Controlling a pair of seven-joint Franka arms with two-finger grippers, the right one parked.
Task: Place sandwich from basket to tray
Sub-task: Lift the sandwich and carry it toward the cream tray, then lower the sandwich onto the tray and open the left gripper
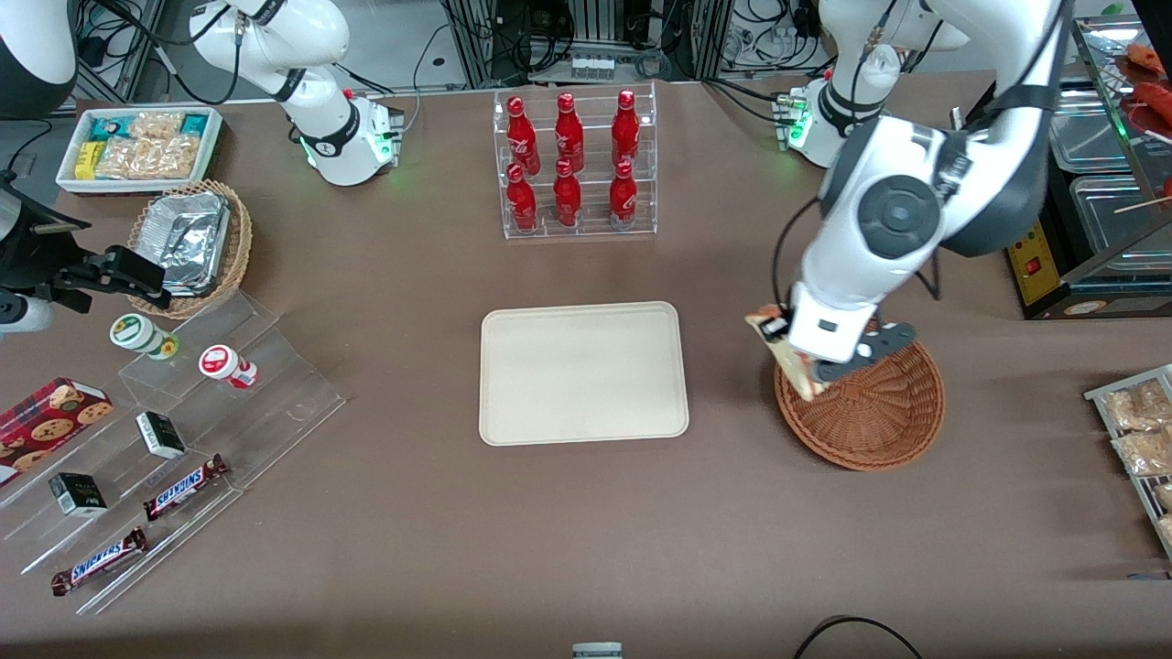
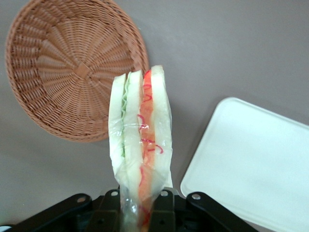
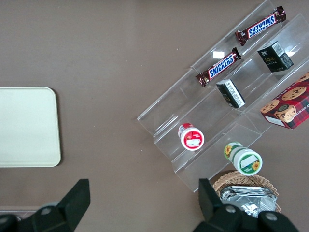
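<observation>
My left gripper (image 1: 795, 359) hangs above the rim of the reddish-brown wicker basket (image 1: 870, 412), on the side nearest the tray, and it is shut on the sandwich (image 1: 786, 361). In the left wrist view the wrapped sandwich (image 2: 141, 140) sticks out from the gripper (image 2: 139, 212), its white bread and red and green layers showing edge-on. The basket (image 2: 72, 67) shows nothing inside. The cream tray (image 1: 582, 372) lies flat at the table's middle with nothing on it, a short gap from the basket; its corner (image 2: 251, 159) shows beside the sandwich.
An acrylic rack of red bottles (image 1: 573, 165) stands farther from the front camera than the tray. Toward the parked arm's end lie a foil-filled tan basket (image 1: 192, 243), a snack box (image 1: 137, 146) and acrylic steps (image 1: 165, 439) with candy bars. Snack packets (image 1: 1140, 430) sit at the working arm's end.
</observation>
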